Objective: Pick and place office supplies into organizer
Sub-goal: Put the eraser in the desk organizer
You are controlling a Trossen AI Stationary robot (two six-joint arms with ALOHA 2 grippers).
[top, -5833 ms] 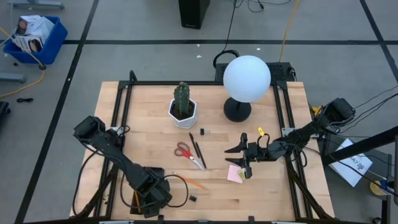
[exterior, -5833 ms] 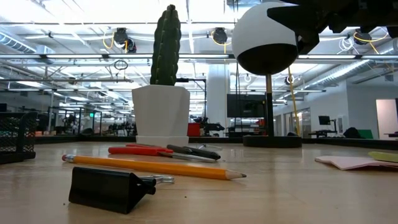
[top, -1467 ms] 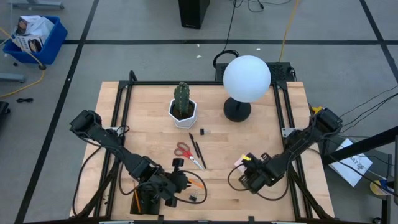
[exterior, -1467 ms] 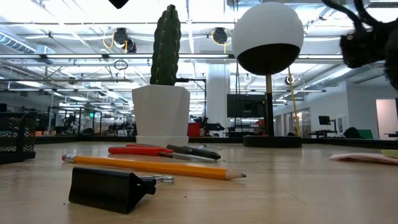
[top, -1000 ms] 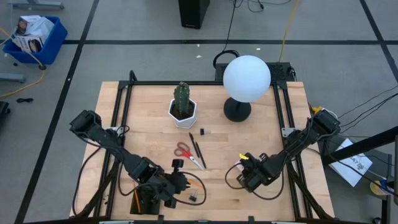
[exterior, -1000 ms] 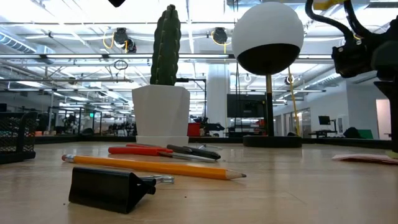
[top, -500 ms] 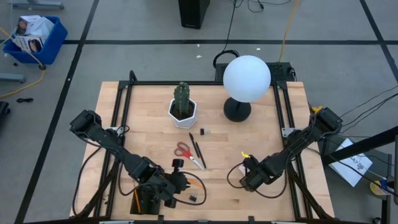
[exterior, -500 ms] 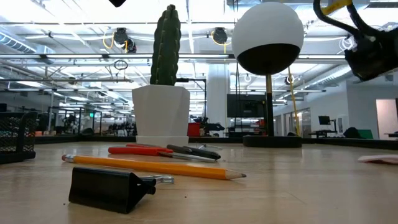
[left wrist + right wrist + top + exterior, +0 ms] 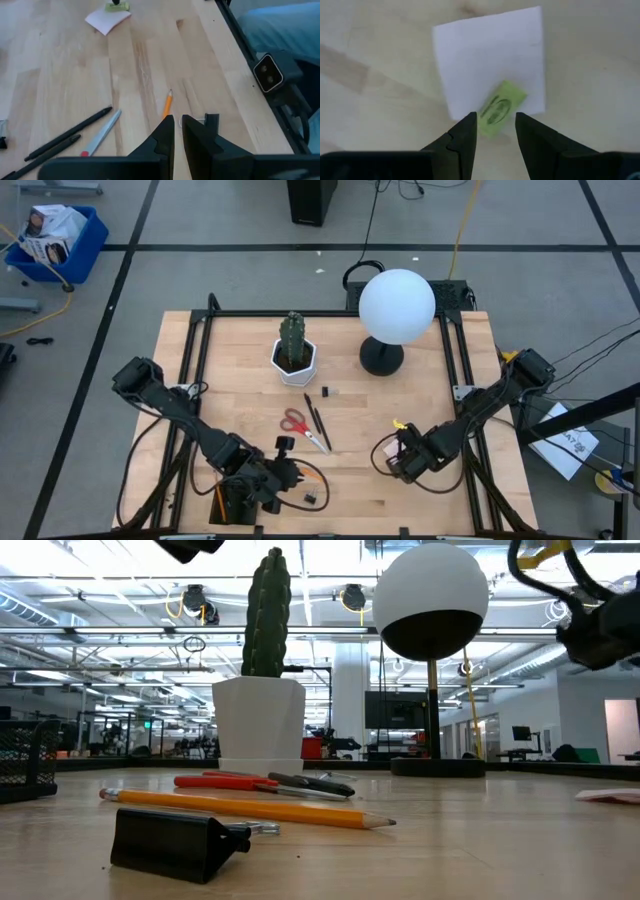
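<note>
My right gripper (image 9: 400, 458) points straight down over the pale pink sticky-note pad (image 9: 490, 65), which lies flat on the table at the right. The gripper is part open over a small green piece (image 9: 500, 107). My left gripper (image 9: 296, 477) hovers near the front edge, shut but for a slit and holding nothing. It stands above the orange pencil (image 9: 167, 102) and a black clip (image 9: 211, 119). Red-handled scissors (image 9: 297, 423) and two dark pens (image 9: 318, 420) lie mid-table. The black organizer (image 9: 20, 765) is at the near left, mostly hidden under my left arm. My right gripper has yet to close on the green piece (image 9: 487, 122) with its two fingertips, which come from above and point down. The piece spans the gap slantwise, just over the pad's edge. Whether it is clear of the pad, I cannot tell.
A cactus in a white pot (image 9: 293, 350) and a white globe lamp (image 9: 397, 305) stand at the back. A second small black clip (image 9: 327, 392) lies beyond the pens. Bare board lies between the two grippers.
My right gripper has rolled its wrist above the pad while moving down and sideways. The pad has shifted a little toward the table's right edge. My left gripper has moved across and risen a little.
</note>
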